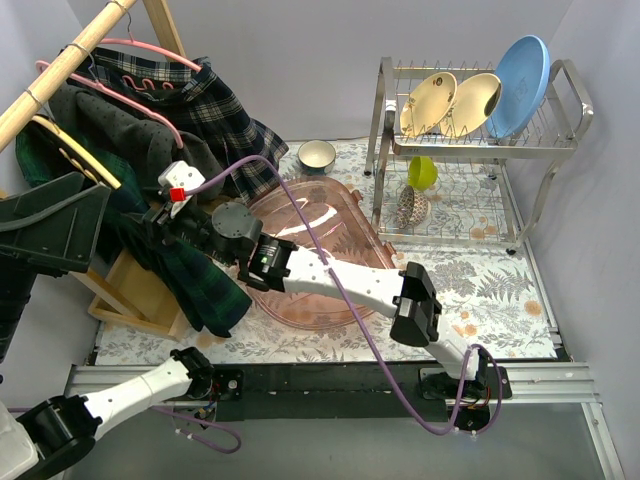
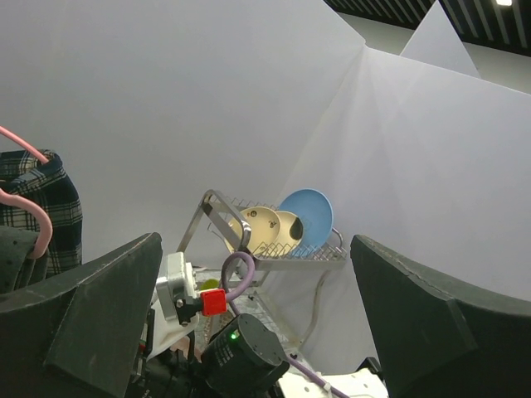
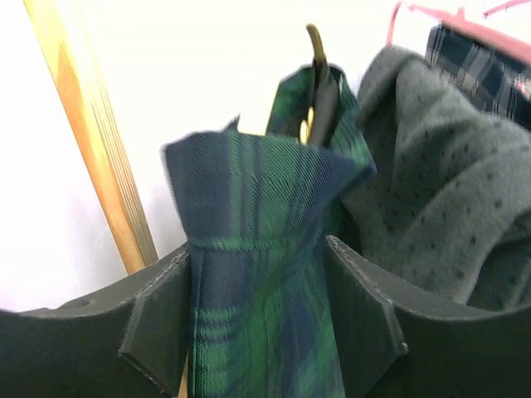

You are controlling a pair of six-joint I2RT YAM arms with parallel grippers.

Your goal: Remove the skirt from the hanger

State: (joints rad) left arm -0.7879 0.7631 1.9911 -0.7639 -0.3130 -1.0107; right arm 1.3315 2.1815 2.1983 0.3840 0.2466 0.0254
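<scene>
The dark green plaid skirt [image 3: 249,332] hangs at the left end of the rack, its top edge bunched below a hanger [image 3: 318,75]. The right tool [image 3: 259,253] is part open around the skirt, one finger on each side of the fabric. Just beside it hangs a grey dotted garment [image 3: 448,182], with a wooden pole [image 3: 91,133] on the other side. The left tool [image 2: 255,274] is raised near the clothes with its fingers wide apart and holds nothing. Further out on the counter [image 1: 500,290] lie a pink tray [image 1: 320,260] and a dish rack [image 1: 560,140] with plates.
</scene>
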